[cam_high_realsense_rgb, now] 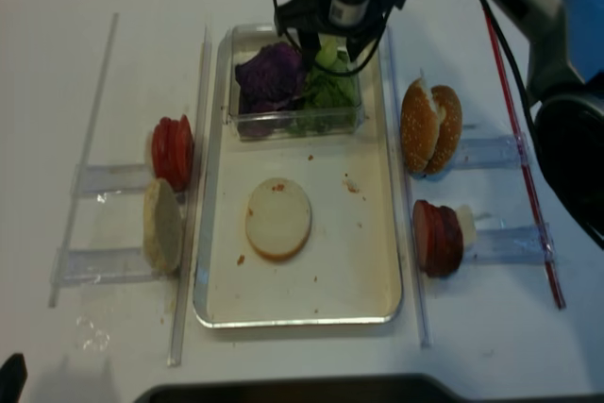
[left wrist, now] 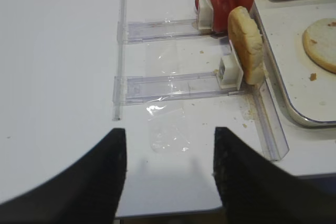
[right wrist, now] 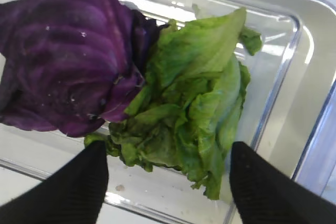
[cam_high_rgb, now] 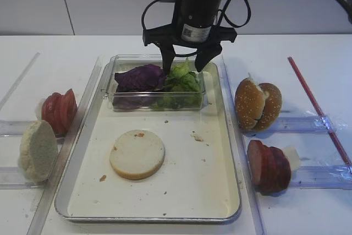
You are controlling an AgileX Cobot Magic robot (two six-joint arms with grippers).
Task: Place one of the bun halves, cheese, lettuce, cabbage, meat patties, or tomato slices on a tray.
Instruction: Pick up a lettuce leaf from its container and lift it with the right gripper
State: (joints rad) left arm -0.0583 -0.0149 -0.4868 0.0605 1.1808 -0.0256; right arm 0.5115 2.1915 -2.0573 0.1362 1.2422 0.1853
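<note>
My right gripper hangs over the far end of the tray, directly above the clear plastic box that sits on the tray floor. Its jaws stand wide apart and hold nothing; in the right wrist view the two black fingertips straddle the lettuce without touching it. The lettuce lies in the right part of the box, pressed against the purple cabbage on its left. One bun half lies cut face up on the tray floor, near the middle, among loose crumbs. Left of the tray, the tomato slices stand on edge in a clear holder, with another bun half upright in the holder nearer the front. Right of the tray, a pair of bun halves stand together, and the meat patties stand in the holder in front of them. My left gripper hovers above bare table, well left of the tray, jaws parted and holding nothing.
</note>
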